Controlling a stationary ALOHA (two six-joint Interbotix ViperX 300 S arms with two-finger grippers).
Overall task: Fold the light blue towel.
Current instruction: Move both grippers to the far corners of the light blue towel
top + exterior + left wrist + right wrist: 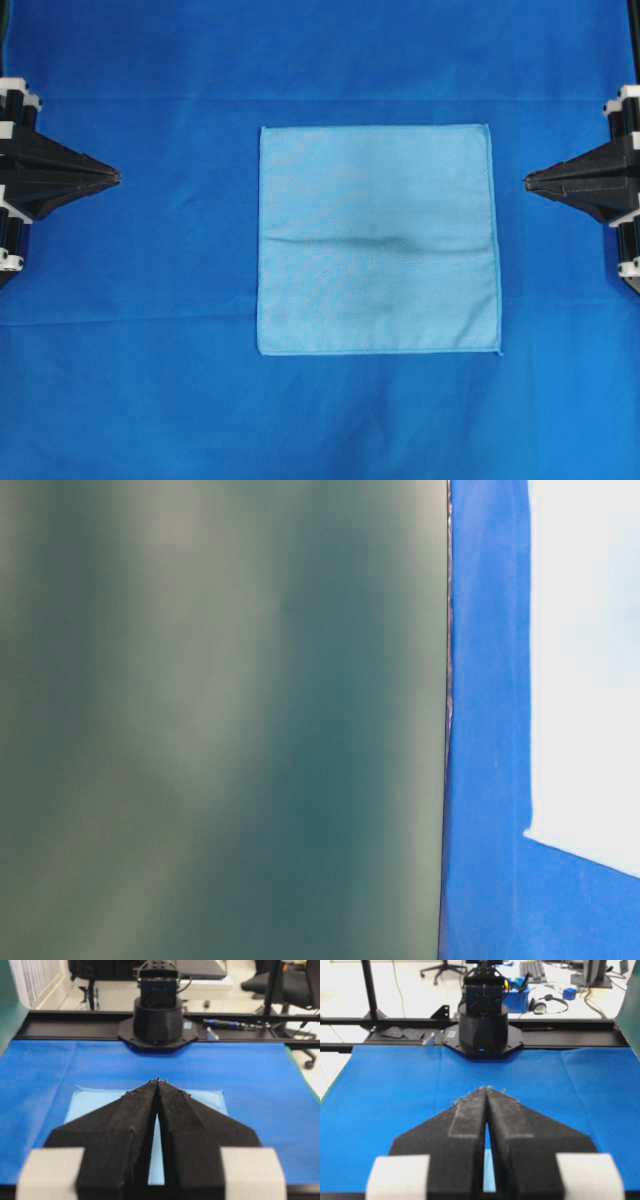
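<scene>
Royal-blue table cloth [130,380] covers the whole worktop beneath me, smooth apart from faint creases. Nearest to me are my own two claws: my left claw [112,178] and my right claw [530,181] both hang above the cloth with tips pressed together, holding nothing, each pointing inward at the other. Between them, well apart from either tip, the light blue towel [378,240] lies spread flat and square on the table cloth, with a shallow wrinkle running across its middle. Nothing is folded yet. I judge the risk to be in the pick: the towel is thin and lies tight against the cloth, so a pinch at the hem could catch the table cloth too and drag it up, or grab only one corner and skew the fold. The wrinkle could also set a crooked crease. Nothing stands on the cloth between me and the towel. Farther off, beyond each far edge, the other arm's black base [158,1025] sits on a rail, with office chairs and clutter behind.
</scene>
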